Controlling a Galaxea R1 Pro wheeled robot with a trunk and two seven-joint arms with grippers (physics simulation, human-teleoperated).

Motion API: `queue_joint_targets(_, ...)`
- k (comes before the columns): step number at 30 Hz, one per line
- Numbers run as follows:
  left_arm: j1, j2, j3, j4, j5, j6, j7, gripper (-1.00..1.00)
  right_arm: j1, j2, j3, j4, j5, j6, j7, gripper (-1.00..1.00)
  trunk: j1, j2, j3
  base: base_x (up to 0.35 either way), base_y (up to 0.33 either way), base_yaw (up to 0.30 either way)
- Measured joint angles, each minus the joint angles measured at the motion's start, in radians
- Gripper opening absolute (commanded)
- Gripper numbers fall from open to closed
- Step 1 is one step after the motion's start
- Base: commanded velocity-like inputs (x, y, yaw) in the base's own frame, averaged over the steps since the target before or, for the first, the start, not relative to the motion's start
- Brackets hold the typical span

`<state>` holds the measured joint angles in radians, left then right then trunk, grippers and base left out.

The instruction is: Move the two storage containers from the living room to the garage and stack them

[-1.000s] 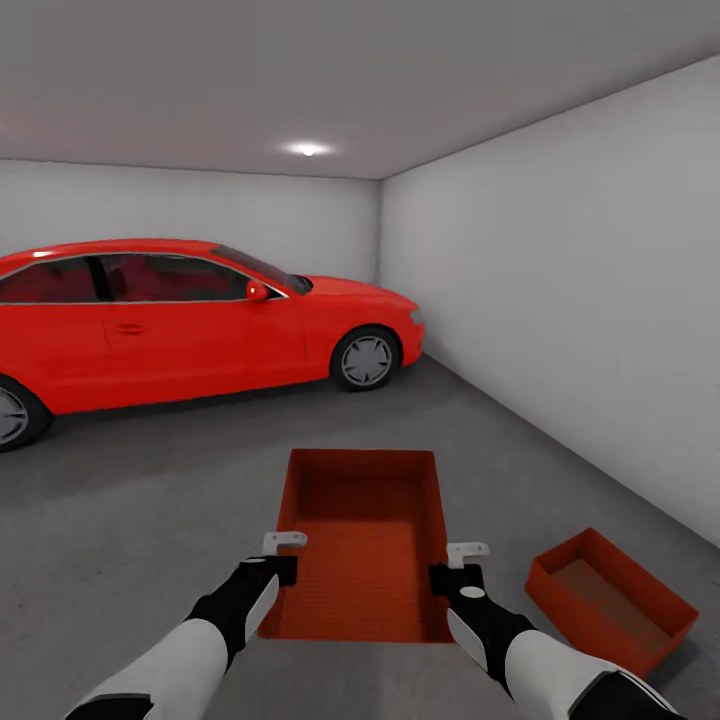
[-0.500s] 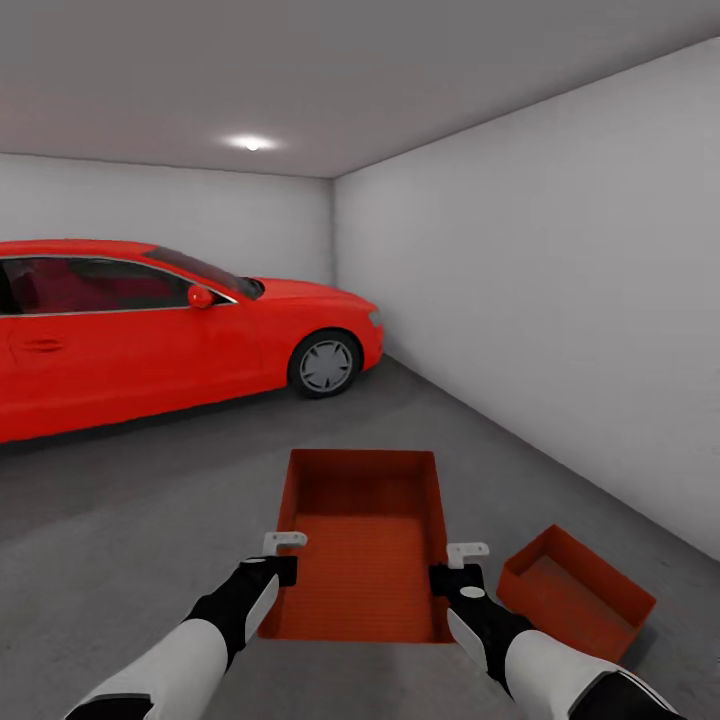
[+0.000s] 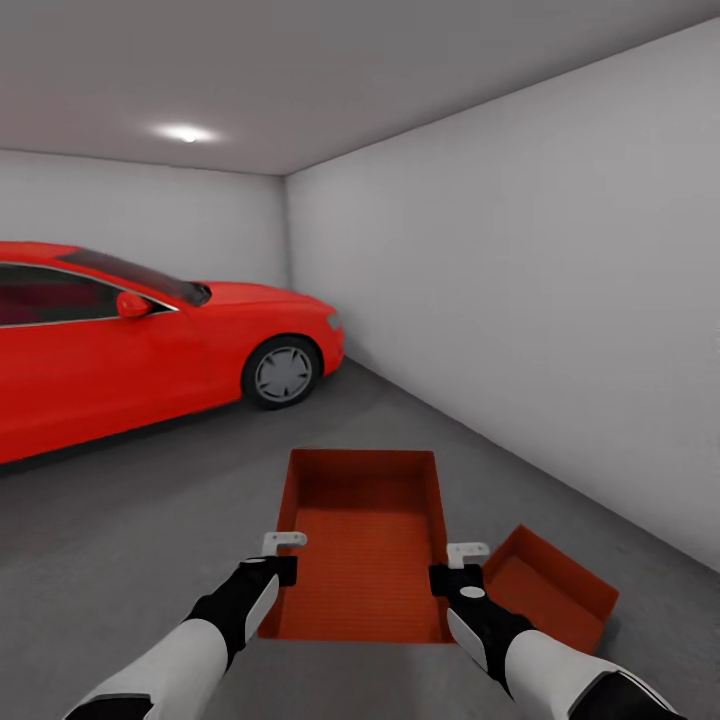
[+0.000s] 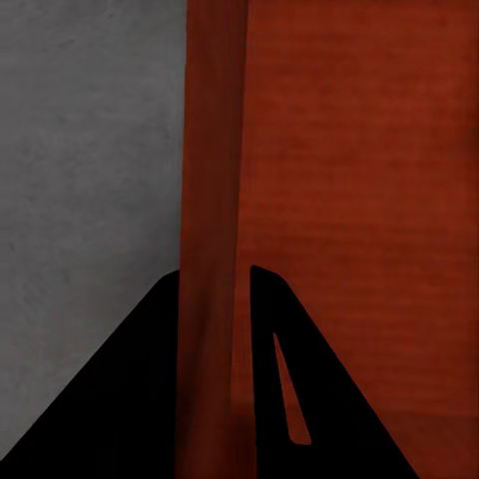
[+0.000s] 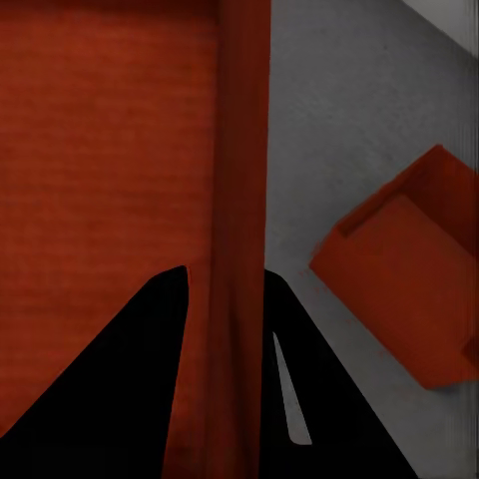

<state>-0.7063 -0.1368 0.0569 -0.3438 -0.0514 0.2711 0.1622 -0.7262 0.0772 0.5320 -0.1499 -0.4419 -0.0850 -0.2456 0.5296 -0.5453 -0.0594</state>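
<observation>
I hold one orange-red storage container (image 3: pixel 362 540) out in front of me above the dark grey concrete floor (image 3: pixel 120 540) of the garage. My left gripper (image 3: pixel 281 556) is shut on its left wall (image 4: pixel 212 200), my right gripper (image 3: pixel 458 565) on its right wall (image 5: pixel 239 200). A second storage container (image 3: pixel 545 588) lies on the floor just to the right of the held one, turned at an angle, close to my right forearm; it also appears past the held wall in the right wrist view (image 5: pixel 409 289).
A red car (image 3: pixel 130 340) is parked at the left, its nose toward the back corner. A pale grey wall (image 3: pixel 520 300) runs along the right side. Open concrete lies ahead between the car and that wall.
The whole head view has swung to the right: the car and ceiling light slid left, and the container on the floor shifted left, nearer the held one. Both grippers keep their hold.
</observation>
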Motion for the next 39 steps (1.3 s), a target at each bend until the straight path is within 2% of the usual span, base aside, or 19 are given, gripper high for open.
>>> queue_joint_targets(8, 0.000, 0.000, -0.001, -0.003, 0.000, 0.000, 0.000, -1.00, 0.000, 0.000, 0.000, 0.000, 0.000, -0.003, 0.000, -1.00, 0.000, 0.000, 0.000, 0.322, 0.000, -0.128)
queue_joint_targets(35, 0.000, 0.000, 0.000, -0.001, 0.000, 0.000, 0.000, -1.00, 0.000, 0.000, 0.000, 0.000, -0.001, -0.001, 0.000, -1.00, 0.000, 0.000, 0.000, 0.320, 0.000, -0.236)
queue_joint_targets(39, 0.000, 0.000, 0.000, -0.002, 0.000, 0.000, 0.000, -1.00, 0.000, 0.000, 0.000, 0.000, 0.000, -0.001, 0.000, -1.00, 0.000, 0.000, 0.000, 0.181, 0.000, -0.072)
